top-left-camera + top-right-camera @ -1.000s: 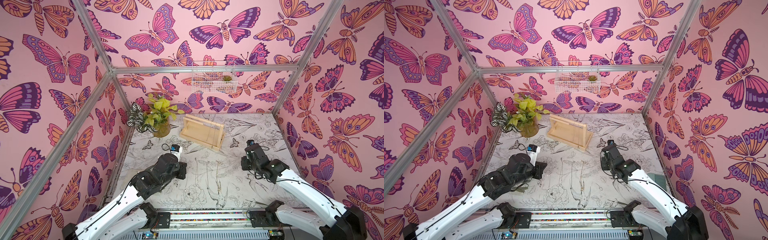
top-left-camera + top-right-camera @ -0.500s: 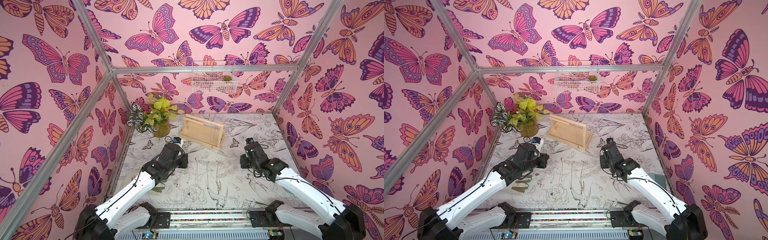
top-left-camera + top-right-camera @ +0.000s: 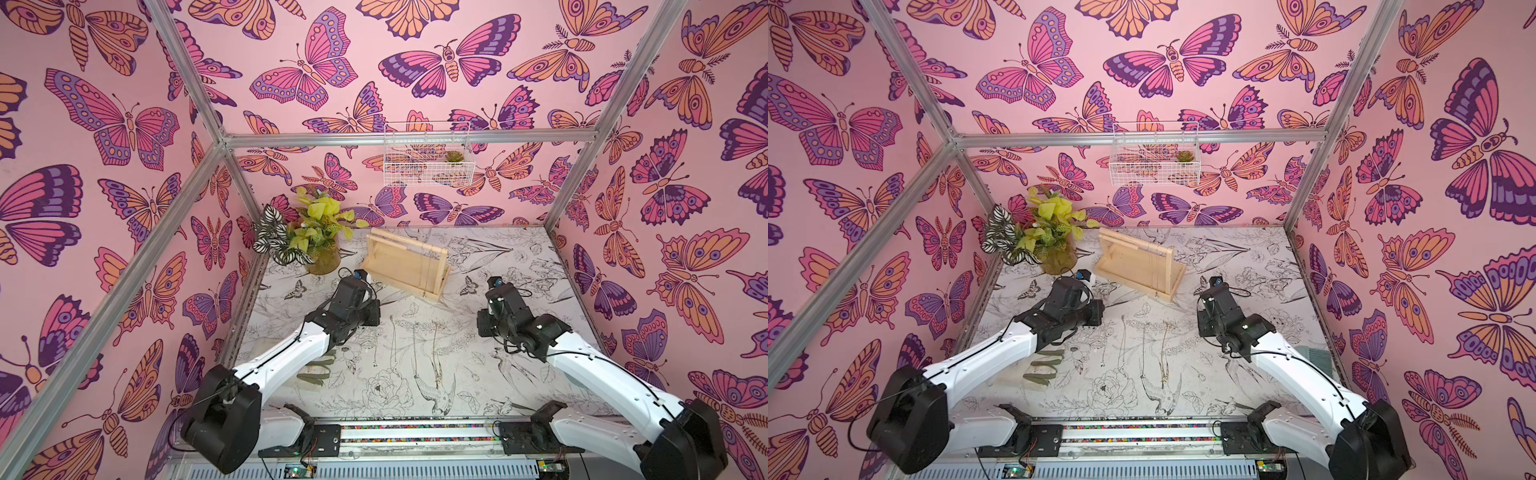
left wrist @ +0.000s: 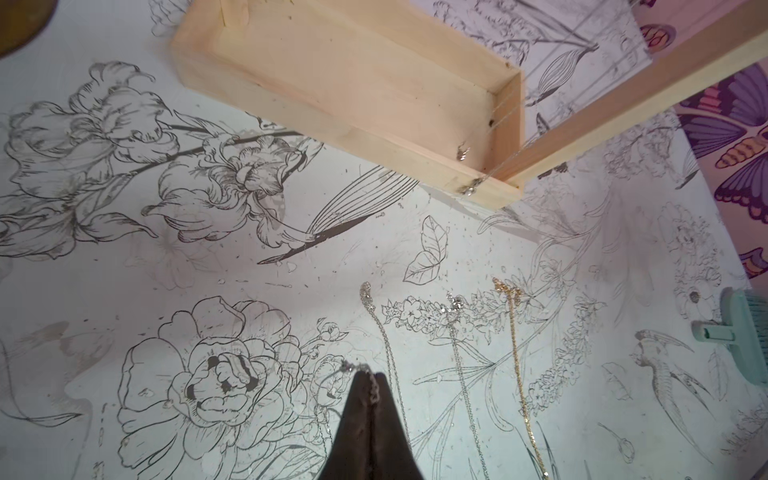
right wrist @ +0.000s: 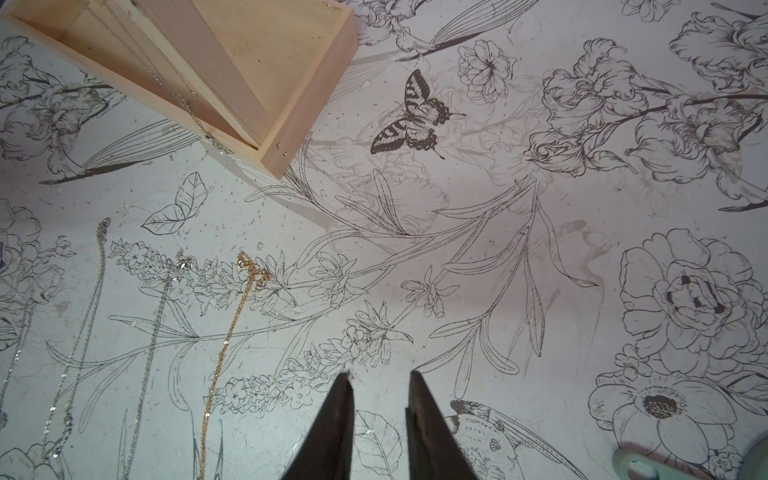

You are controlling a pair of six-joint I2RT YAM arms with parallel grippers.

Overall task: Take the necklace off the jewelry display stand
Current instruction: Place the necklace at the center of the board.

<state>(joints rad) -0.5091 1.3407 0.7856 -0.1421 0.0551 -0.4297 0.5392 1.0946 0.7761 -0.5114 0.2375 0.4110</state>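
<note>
Left wrist view: necklace (image 4: 353, 366) off stand (image 4: 353, 83)

Left gripper (image 4: 368, 376), pressed shut, seems to pinch the silver necklace over the table (image 4: 124, 257), clear of the stand. Three chains (image 4: 454, 332) lie nearby; another chain (image 4: 468, 189) hangs on the stand. Right gripper (image 5: 380, 376) is slightly parted, empty.

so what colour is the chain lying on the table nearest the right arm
Gold, clearest in the right wrist view: thin gold chain.

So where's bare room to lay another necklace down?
Bare table right of the gold necklace, from the stand forward past the open right gripper. Crowded: the middle, where silver necklaces lie side by side; the left gripper, shut, holds a chain.
</note>
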